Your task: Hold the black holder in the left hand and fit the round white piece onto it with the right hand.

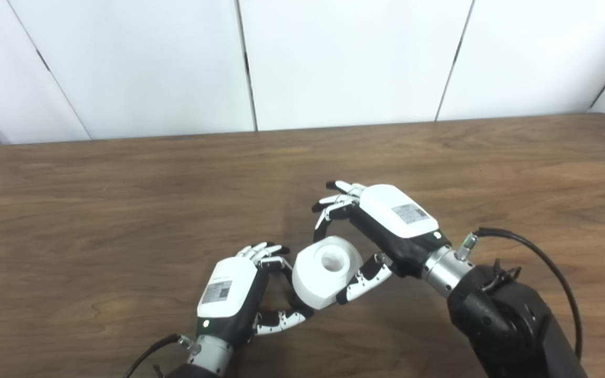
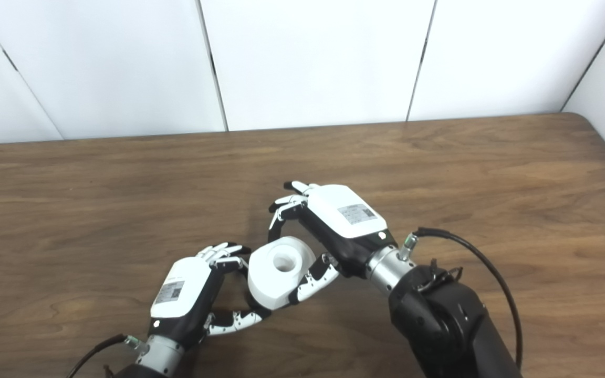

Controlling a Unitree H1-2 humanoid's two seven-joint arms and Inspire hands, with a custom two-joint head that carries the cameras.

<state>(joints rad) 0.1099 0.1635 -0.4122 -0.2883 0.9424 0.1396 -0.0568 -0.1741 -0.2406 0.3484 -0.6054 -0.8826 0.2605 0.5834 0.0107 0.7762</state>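
Note:
The round white piece [image 1: 319, 278] has a hole in its top and stands tilted between my two hands near the table's front. My left hand [image 1: 231, 294] curls its fingers and thumb around the piece's left and lower side. The black holder is almost wholly hidden behind the piece; only a dark sliver [image 1: 296, 300] shows by the left thumb. My right hand [image 1: 386, 220] is just right of the piece. Its thumb lies against the piece's lower right edge, and one finger reaches down to the piece's upper edge, with the others spread above it.
The brown wooden table [image 1: 124, 210] fills the view, with white wall panels behind its far edge. A black cable [image 1: 539, 257] loops from my right wrist over the table's right side.

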